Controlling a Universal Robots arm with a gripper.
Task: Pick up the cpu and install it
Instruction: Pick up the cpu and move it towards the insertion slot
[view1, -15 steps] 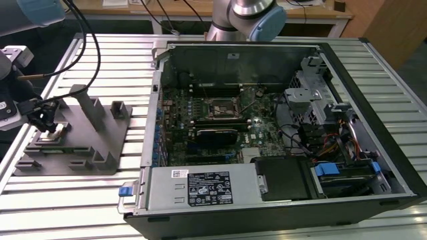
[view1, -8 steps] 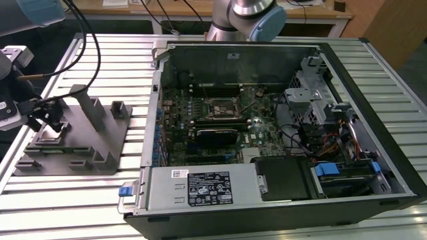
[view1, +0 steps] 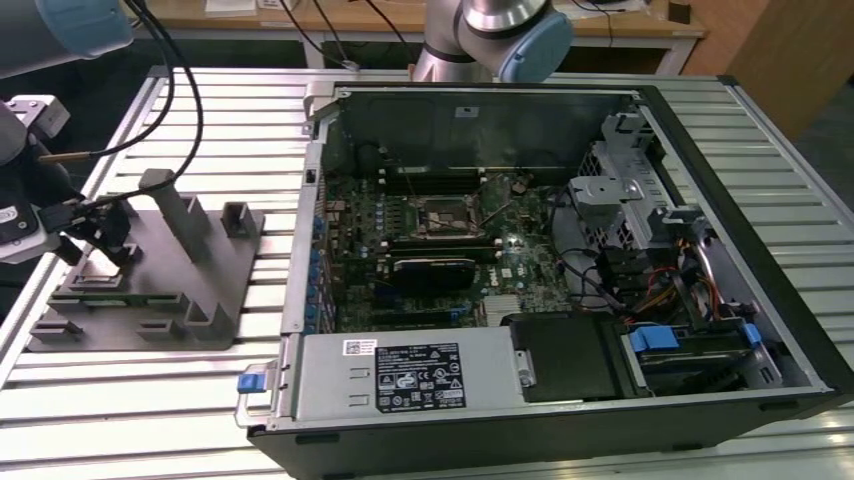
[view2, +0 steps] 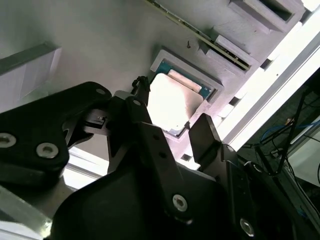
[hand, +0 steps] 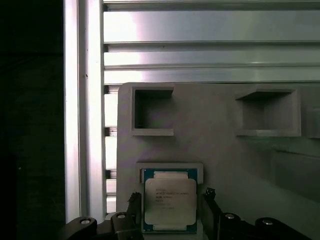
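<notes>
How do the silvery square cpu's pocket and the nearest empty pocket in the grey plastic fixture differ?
The cpu's pocket holds the cpu lying flat; the empty pocket holds nothing. The cpu's pocket looks shallow, the empty pocket deeper, shadowed. Both are square recesses in the fixture.

None of the print is clear enough to read. The cpu (hand: 170, 202) carries several short lines of dark print on its pale metal top (first wrist view). In the exterior view, a large label (view1: 419, 377) sits on the power supply (view1: 327, 385) at six o'clock of the computer case (view1: 534, 440), with a small sticker (view1: 360, 347) at ten o'clock from it. A white sticker (view1: 465, 112) is on the case's inner wall at twelve o'clock.
</notes>
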